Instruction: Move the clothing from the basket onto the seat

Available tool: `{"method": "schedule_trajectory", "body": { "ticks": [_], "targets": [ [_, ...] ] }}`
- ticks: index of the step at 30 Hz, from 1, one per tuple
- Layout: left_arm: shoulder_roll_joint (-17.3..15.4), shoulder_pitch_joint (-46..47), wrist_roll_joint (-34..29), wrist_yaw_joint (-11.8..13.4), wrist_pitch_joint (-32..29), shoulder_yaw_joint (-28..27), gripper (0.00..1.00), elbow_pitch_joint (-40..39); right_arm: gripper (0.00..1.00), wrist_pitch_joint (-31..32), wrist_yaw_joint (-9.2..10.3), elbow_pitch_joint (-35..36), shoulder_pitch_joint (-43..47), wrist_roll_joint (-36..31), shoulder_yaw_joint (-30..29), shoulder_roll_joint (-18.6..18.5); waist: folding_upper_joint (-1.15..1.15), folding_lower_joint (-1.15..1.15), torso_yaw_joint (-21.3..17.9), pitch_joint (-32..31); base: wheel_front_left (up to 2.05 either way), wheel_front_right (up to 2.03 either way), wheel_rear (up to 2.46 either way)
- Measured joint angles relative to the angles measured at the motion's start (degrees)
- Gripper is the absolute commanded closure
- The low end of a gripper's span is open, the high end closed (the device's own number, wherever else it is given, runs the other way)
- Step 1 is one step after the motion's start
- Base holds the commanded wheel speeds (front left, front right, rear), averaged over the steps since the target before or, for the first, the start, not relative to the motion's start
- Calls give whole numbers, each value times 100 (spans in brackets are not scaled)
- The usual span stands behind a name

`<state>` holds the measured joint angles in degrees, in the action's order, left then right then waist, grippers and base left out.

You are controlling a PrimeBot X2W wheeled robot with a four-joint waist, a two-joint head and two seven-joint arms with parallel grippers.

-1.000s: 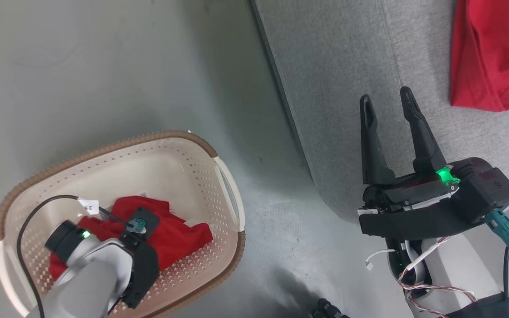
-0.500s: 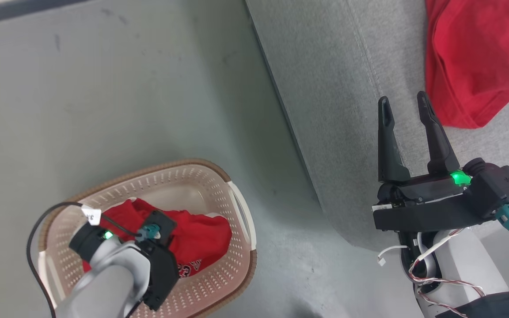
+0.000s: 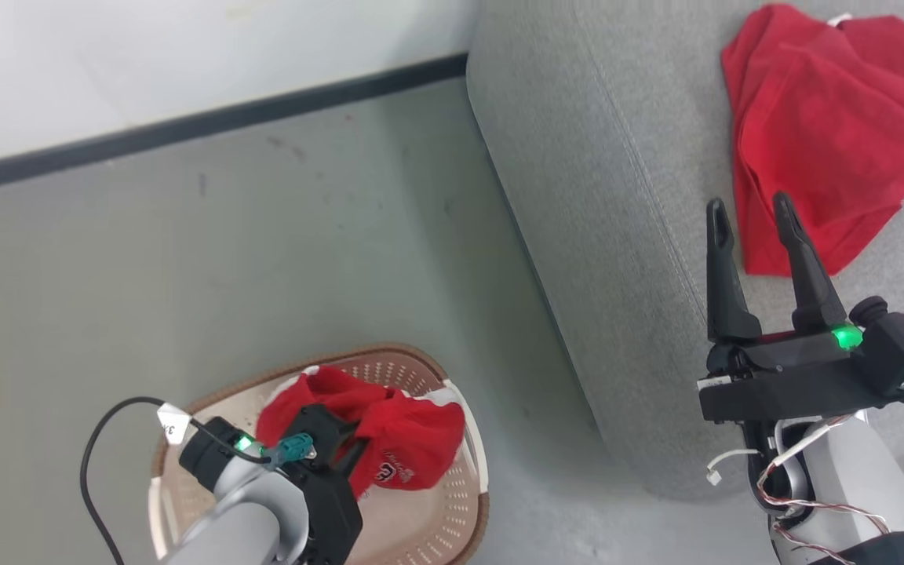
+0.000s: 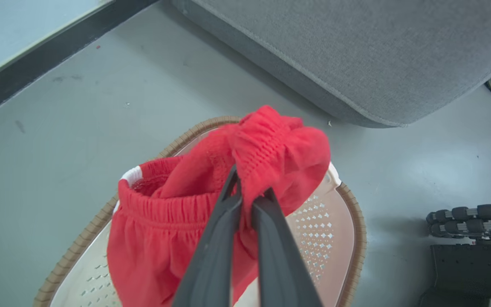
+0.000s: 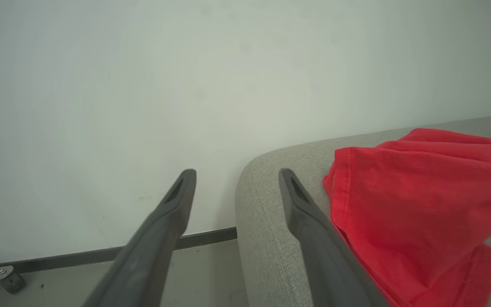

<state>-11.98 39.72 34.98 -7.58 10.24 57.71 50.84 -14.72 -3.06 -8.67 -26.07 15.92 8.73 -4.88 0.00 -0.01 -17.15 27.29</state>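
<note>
At the lower left of the head view, over a cream laundry basket (image 3: 474, 463) standing on a grey floor (image 3: 264, 259), the left gripper (image 4: 249, 183) holds a pair of red shorts (image 4: 279, 157). Its 2 dark fingers are pressed together on the bunched elastic waistband, and the rest of the fabric hangs down inside the brown rim. Whether the lowest fold touches the basket bottom cannot be told. No other clothing shows on the visible part of the basket bottom.

To the right, well apart from the basket, lies the large grey seat (image 3: 617, 196). 1 red garment is already lying in a loose heap on it. The right gripper (image 3: 749, 205) hovers above the seat near the garment's lower edge, its 2 fingers wide apart and holding nothing.

The step in hand looks like the lift and carry of the shorts. To do it well, the left arm should probably rise until the trailing fabric is clear of the rim, so the light basket is not dragged or tipped. The thick waistband gives a firm pinch, so the hold seems secure. The fingers should stay clamped until the shorts are well past the seat's rounded front edge, or the cloth may slide off to the floor. A spot beside the heaped garment, away from the waiting right gripper, seems the safest place to let go.
</note>
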Motion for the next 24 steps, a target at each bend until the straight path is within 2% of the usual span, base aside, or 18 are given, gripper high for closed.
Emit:
{"method": "schedule_trajectory", "body": {
  "ticks": [12,24],
  "targets": [
    [51,-393,794,0,305,40,100,-758,0,0,-151,-196,390,29,-204,-204,0,0,340,-924,0,0,0],
    [-226,-534,1440,0,368,-71,100,-1697,0,0,-289,-186,794,199,-204,-287,0,0,661,-1690,0,0,0]
  ]
}}
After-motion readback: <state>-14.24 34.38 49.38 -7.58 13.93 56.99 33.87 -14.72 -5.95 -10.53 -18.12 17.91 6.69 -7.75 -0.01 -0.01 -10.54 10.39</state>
